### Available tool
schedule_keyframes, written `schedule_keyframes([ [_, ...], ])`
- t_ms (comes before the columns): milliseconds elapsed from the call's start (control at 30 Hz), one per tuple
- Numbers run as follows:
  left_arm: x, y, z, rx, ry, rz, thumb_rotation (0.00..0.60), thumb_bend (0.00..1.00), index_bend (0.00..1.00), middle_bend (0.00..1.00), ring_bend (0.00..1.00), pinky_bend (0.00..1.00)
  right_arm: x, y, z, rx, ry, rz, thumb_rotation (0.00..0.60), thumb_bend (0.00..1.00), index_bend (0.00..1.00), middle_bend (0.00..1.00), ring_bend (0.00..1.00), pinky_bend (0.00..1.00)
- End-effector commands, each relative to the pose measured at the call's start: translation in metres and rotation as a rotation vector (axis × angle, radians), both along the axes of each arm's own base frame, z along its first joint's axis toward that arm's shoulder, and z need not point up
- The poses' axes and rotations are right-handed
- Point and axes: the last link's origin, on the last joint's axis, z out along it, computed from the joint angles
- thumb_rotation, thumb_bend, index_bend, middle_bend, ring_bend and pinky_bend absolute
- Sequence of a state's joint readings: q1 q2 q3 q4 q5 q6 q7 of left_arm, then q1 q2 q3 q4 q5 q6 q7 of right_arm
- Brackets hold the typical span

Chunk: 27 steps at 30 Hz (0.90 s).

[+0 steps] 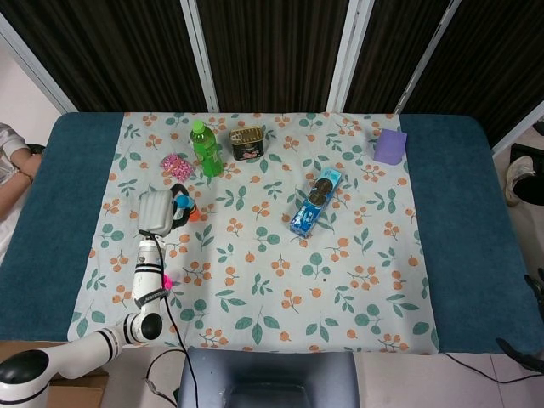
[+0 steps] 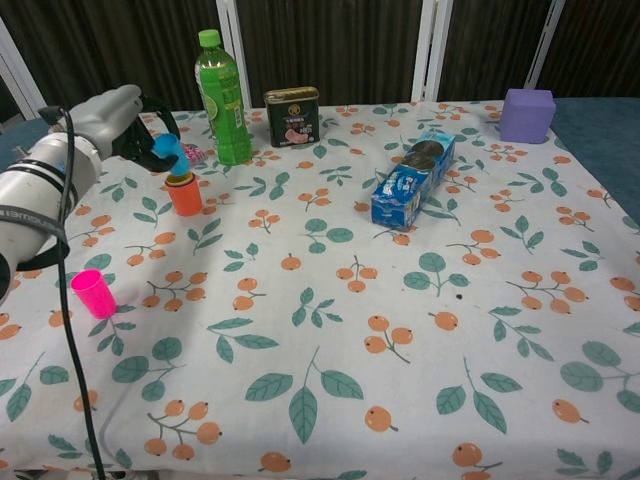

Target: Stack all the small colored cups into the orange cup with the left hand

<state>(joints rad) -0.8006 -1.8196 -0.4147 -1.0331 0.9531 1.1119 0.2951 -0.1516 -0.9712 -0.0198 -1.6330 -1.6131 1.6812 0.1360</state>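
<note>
My left hand (image 2: 120, 118) (image 1: 159, 210) pinches a small blue cup (image 2: 168, 152) (image 1: 181, 201) and holds it tilted just above the orange cup (image 2: 184, 194) (image 1: 195, 213), which stands upright on the floral cloth. Whether the blue cup's base touches the orange rim I cannot tell. A small pink cup (image 2: 92, 293) (image 1: 167, 280) stands alone nearer the table's front left, beside my forearm in the head view. My right hand shows only at the right edge of the head view.
Behind the orange cup are a green bottle (image 2: 222, 100), a dark tin (image 2: 292, 116) and a pink packet (image 1: 177, 166). A blue biscuit pack (image 2: 412, 178) lies mid-table, and a purple box (image 2: 527, 115) sits far right.
</note>
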Motion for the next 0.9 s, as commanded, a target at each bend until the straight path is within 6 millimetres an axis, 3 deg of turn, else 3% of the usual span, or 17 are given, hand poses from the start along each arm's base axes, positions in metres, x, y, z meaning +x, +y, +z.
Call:
schedule_keyframes([
  [33,0.0,0.001,-0.004,-0.007,0.008,-0.002,0.6,0.35,0.55,1.0,1.0,1.0,0.0,0.0,0.0,0.001,0.0,0.001,0.6,0.19,0.0,0.0,0.0,0.0],
  [333,-0.008,0.001,-0.012,-0.036,0.023,0.019,0.6,0.36,0.54,1.0,1.0,1.0,0.0,0.001,0.001,-0.003,-0.002,0.002,0.6,0.19,0.0,0.0,0.0,0.0],
  [400,-0.009,0.002,-0.014,-0.043,0.024,0.023,0.6,0.36,0.49,1.0,1.0,1.0,0.0,0.0,0.001,-0.004,-0.002,0.001,0.6,0.19,0.0,0.0,0.0,0.0],
  [433,-0.009,0.002,-0.014,-0.048,0.024,0.024,0.6,0.36,0.4,1.0,1.0,1.0,0.0,0.0,0.001,-0.003,-0.003,0.001,0.6,0.19,0.0,0.0,0.0,0.0],
  [500,-0.009,0.003,-0.014,-0.055,0.032,0.024,0.6,0.36,0.11,1.0,1.0,1.0,0.0,0.0,0.0,-0.002,-0.001,0.001,0.6,0.19,0.0,0.0,0.0,0.0],
  [567,-0.008,0.003,-0.014,-0.062,0.033,0.021,0.6,0.35,0.01,1.0,1.0,1.0,0.0,0.0,0.0,0.0,0.0,0.001,0.6,0.19,0.0,0.0,0.0,0.0],
  [767,0.001,-0.015,-0.004,-0.1,0.003,-0.033,0.6,0.35,0.0,1.0,1.0,1.0,0.0,0.001,-0.001,0.003,0.003,0.001,0.6,0.19,0.0,0.0,0.0,0.0],
  [900,0.003,-0.057,0.016,-0.167,-0.036,-0.108,0.6,0.34,0.0,1.0,1.0,1.0,0.0,0.0,-0.003,0.008,0.007,0.0,0.6,0.19,0.0,0.0,0.0,0.0],
])
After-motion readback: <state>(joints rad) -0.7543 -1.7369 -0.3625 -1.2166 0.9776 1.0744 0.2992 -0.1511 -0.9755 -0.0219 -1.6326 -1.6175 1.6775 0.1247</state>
